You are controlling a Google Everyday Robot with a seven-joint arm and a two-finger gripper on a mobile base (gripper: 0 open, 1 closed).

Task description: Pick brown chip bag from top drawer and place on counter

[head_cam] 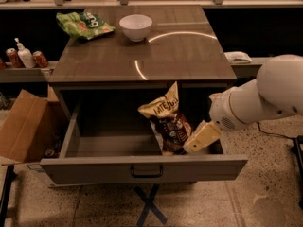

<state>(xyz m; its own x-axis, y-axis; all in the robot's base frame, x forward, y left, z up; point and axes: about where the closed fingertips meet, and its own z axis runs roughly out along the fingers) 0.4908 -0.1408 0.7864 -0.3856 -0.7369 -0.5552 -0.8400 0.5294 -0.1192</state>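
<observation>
The top drawer (94,170) is pulled right out in front of me, its flat front panel with the small dark handle (146,172) facing the floor side. The brown chip bag (166,119) stands inside it, a little right of the middle. Its tan top is tipped up toward the counter's front edge and its dark lower half rests down against the drawer's front wall.

The robot's white arm (265,96) reaches in from the right. The gripper (195,143) is above the drawer's front right part, near the bag. From where I stand I cannot tell how wide the gripper is set, or whether it has any real hold of the bag.

The counter (189,56) above has a green chip bag (84,24) at its far left corner and a white bowl (136,26) near the far edge, just beside that bag. The right half and the front of the top are bare wood-grey, showing only curved reflections of light.

As I read it, the opening of the drawer is done, but whether the grasp is still to come I cannot say. The bag has not left the drawer. What remains is most of the work: securing the crinkly bag if it is not yet held, lifting it clear of the front panel and the counter's overhanging front edge, carrying it up and setting it down. The front right area of the top looks the handiest spot. An open cardboard box (23,126) sits on the floor to the left, well away from all this.
</observation>
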